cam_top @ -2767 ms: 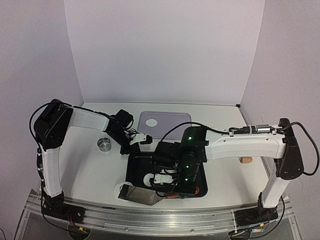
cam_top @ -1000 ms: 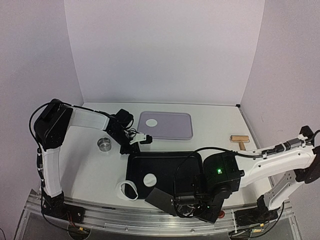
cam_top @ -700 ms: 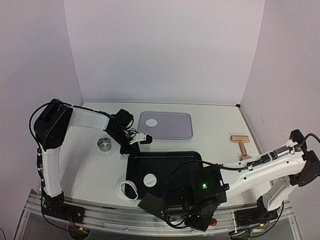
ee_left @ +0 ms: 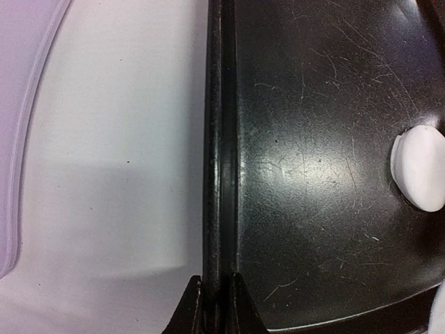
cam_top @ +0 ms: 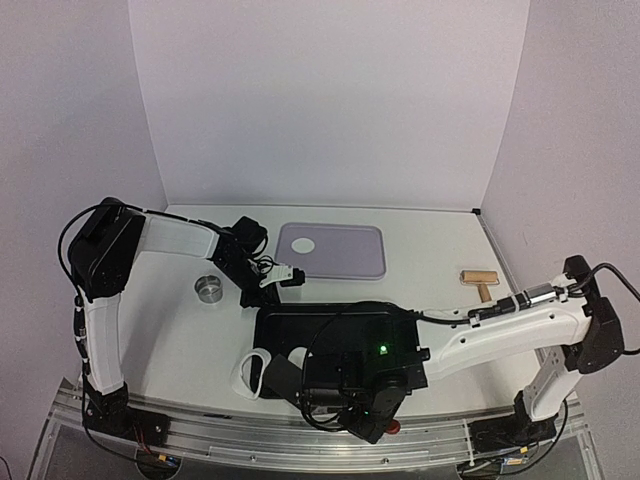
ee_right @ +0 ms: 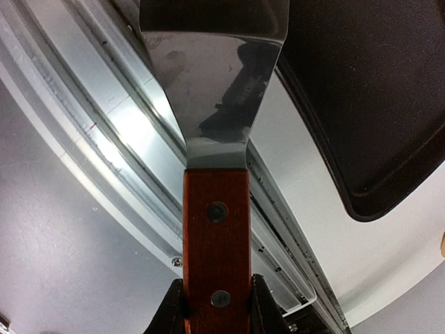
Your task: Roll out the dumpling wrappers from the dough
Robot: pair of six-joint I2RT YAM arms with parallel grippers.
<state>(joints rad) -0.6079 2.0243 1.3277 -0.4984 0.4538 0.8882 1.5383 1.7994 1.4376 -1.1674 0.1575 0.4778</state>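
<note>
One dumpling wrapper (cam_top: 306, 244) lies on the purple tray (cam_top: 350, 262). Another (cam_top: 297, 355) lies on the black tray (cam_top: 330, 325), partly hidden by my right arm; it also shows in the left wrist view (ee_left: 421, 167). My left gripper (ee_left: 215, 306) is shut on the black tray's rim (ee_left: 219, 174) at its far left corner (cam_top: 285, 278). My right gripper (ee_right: 217, 306) is shut on the red wooden handle (ee_right: 215, 236) of a steel spatula. Its blade (ee_right: 215, 62) hangs over the tray's front left corner (cam_top: 277, 378), next to the white dough ring (cam_top: 250, 372).
A small steel ring (cam_top: 209, 289) stands left of the black tray. A wooden roller (cam_top: 478, 280) lies at the right. The aluminium rail (ee_right: 104, 139) of the table's near edge runs under the spatula.
My right arm swung the spatula off the tray, low over the front edge, then left to the tray's front left corner. The left arm has not moved.
</note>
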